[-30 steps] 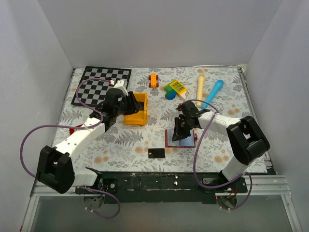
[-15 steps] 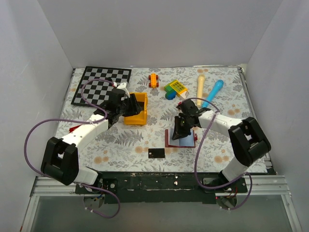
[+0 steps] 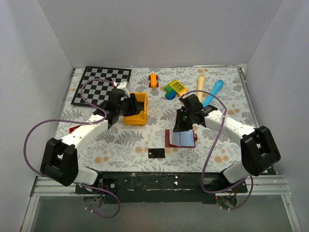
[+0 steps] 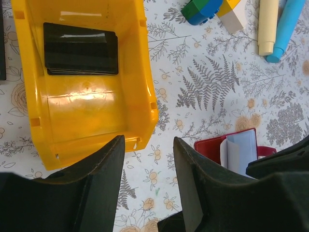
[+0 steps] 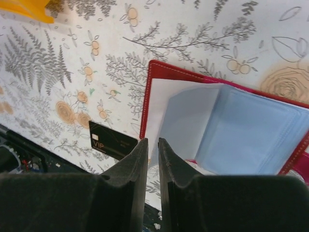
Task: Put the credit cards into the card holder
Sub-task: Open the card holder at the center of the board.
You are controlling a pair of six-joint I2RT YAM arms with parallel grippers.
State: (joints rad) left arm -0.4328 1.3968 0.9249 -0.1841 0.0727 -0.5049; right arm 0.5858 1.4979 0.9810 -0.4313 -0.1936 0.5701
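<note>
Yellow bin [image 4: 91, 116] shows its credit cards [image 4: 80, 48] best from left wrist; left hand [image 4: 147, 143] apart, right hand [image 5: 153, 143] barely apart.

The flowered table [image 3: 120, 141] carries a yellow bin [image 3: 137, 117] just ahead of the left claw [image 3: 130, 109], a checkerboard [image 3: 99, 83] beyond; an open red card holder [image 3: 183, 139] under the right claw [image 3: 180, 127], a black card [image 3: 156, 153] beside it, blocks [image 3: 175, 88] farther out.

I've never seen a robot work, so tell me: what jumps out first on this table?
The bright yellow bin left of the middle, with a stack of black cards in it and the left claw beside it. Next, the maroon card holder, lying open to its pale blue pockets under the right claw, and a lone black card near the front edge.
</note>
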